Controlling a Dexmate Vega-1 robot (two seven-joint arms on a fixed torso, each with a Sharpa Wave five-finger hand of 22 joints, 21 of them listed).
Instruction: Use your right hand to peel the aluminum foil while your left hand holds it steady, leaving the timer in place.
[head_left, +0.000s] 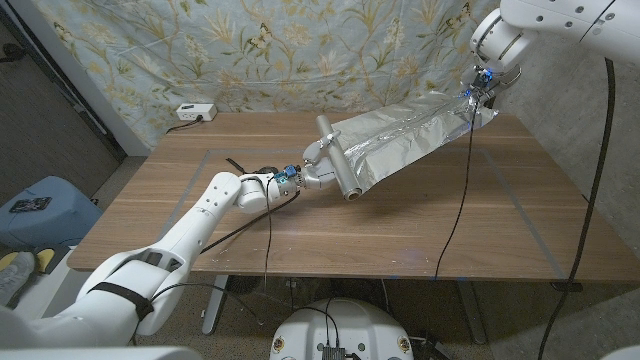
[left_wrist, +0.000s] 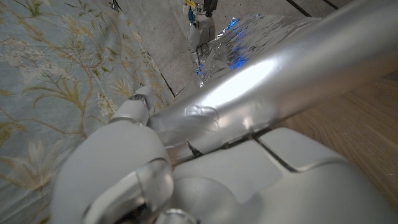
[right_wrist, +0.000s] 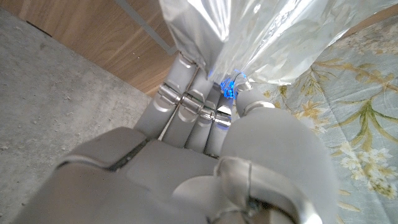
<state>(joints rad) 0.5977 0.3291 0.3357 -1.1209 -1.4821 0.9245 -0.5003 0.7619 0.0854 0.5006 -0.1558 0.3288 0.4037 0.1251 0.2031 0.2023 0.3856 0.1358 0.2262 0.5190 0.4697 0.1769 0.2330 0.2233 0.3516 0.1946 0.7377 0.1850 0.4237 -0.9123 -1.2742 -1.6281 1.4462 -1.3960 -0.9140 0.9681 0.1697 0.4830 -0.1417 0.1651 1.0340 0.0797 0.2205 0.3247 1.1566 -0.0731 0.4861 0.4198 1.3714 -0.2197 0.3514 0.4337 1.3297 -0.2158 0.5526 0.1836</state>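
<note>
The left robot hand (head_left: 318, 172) grips the foil roll (head_left: 338, 160) above the bench (head_left: 400, 235) while the right robot hand (head_left: 480, 85) pinches the thin, tear-prone sheet's (head_left: 410, 140) far edge, best pulled gently.

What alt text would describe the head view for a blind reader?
Aluminum foil stretches above a wooden table between two robot hands: the left robot hand grips the roll, the right robot hand holds the pulled-out end.
</note>
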